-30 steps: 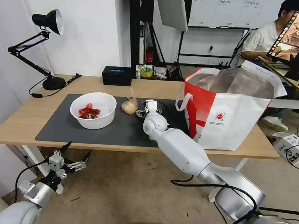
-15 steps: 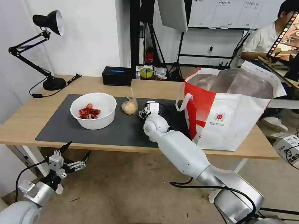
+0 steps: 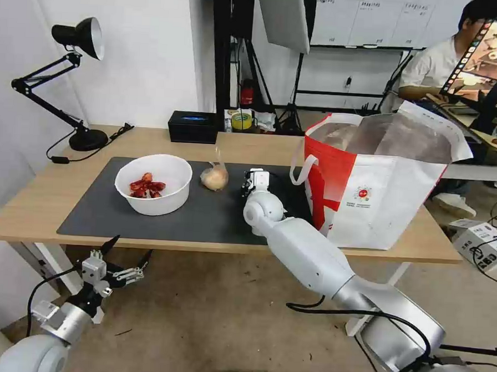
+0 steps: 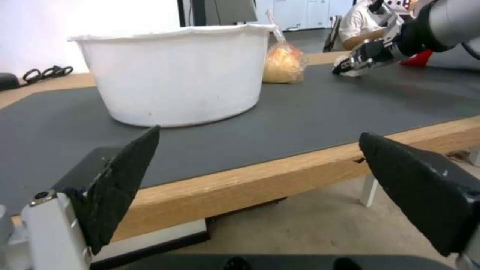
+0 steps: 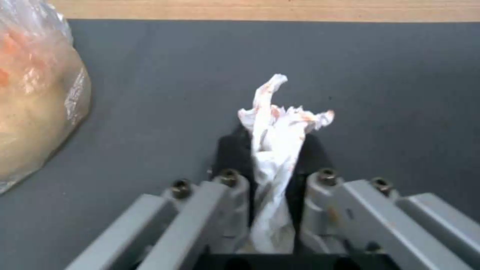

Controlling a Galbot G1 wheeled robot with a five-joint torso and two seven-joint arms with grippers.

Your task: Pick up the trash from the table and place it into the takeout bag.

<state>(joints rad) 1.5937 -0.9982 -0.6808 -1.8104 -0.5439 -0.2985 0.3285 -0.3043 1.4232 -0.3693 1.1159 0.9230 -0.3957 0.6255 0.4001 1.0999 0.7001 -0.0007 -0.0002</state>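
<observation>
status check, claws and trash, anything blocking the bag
Right claw shut on tissue, over the mat beside the bag. Left claw open, parked below the table edge. Bowl and knotted bag on mat. Path clear.

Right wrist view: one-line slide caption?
Right gripper shut on crumpled tissue above the grey mat, knotted bag beside it.

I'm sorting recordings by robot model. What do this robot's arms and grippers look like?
Both arms are smooth white and silver shells with rounded ball-like joints and loose black cables along them. The left gripper has a pale grey metal base and two pointed black fingers with a rough surface. The right gripper has grey metal finger links fastened with small screws and black pads at the tips.
</observation>
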